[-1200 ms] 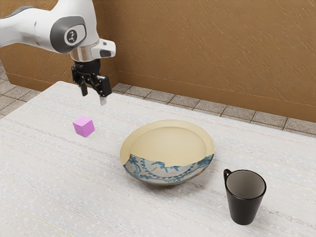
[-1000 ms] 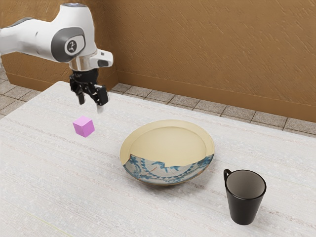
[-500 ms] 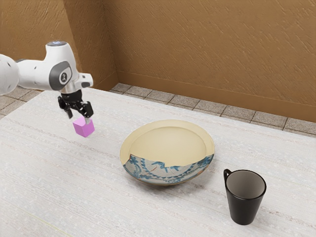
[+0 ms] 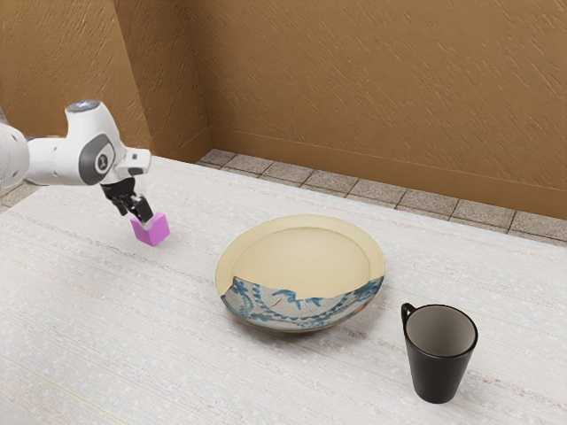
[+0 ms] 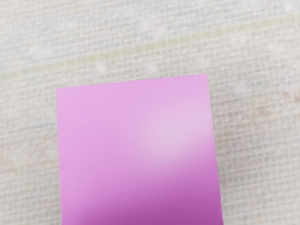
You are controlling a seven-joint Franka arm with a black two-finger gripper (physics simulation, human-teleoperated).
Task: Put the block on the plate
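A brown textured wall [image 4: 372,97] rose behind the pale, woven-looking tabletop [image 4: 115,354], with a strip of stone tiles [image 4: 354,191] along its foot. The purple cube [image 4: 156,232] rested on that tabletop, well apart from the patterned ceramic plate [image 4: 297,257], and the black two-finger gripper [image 4: 136,220] was down at it. Whether the gripper was open or closed on the cube could not be told. The reach looked all but done; a secure grip, the lift, the carry and the release onto the plate seemed left. The black mug [image 4: 438,363] stood upright nearer the exterior camera than the plate, toward the exterior view's right.
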